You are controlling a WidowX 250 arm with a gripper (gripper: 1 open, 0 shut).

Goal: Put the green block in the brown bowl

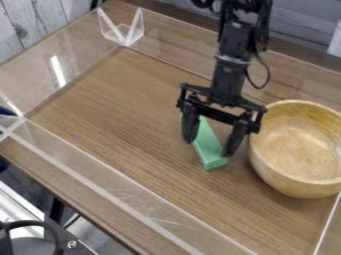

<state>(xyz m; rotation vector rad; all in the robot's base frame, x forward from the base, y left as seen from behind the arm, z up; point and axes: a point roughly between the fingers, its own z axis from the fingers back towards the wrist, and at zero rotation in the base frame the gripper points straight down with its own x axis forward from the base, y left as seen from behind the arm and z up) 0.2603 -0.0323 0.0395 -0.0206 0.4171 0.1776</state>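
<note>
Because the green block point(208, 150) lies flat on the wooden surface point(107, 110) with its long axis running roughly from eleven o'clock to five o'clock, the hand point(213, 132) hangs over its far end with its two black fingers point(190, 126) spread wide, one on each long side of the bar, so that a squeeze would catch the narrow width rather than the length. Nothing is gripped yet: the jaws stand fully apart and the block rests on the wood, its near end sticking out toward five o'clock from under the fingers. Whether the fingertips touch the wood cannot be told from this view. Steeply tilted downward, the arm point(237, 45) comes in from twelve o'clock, which keeps the wrist clear of the brown bowl point(296, 149). That bowl sits just beside the block at three o'clock, empty and upright, so the carry, in my judgement, should be a short lift over its thick rim once the fingers close.
</note>
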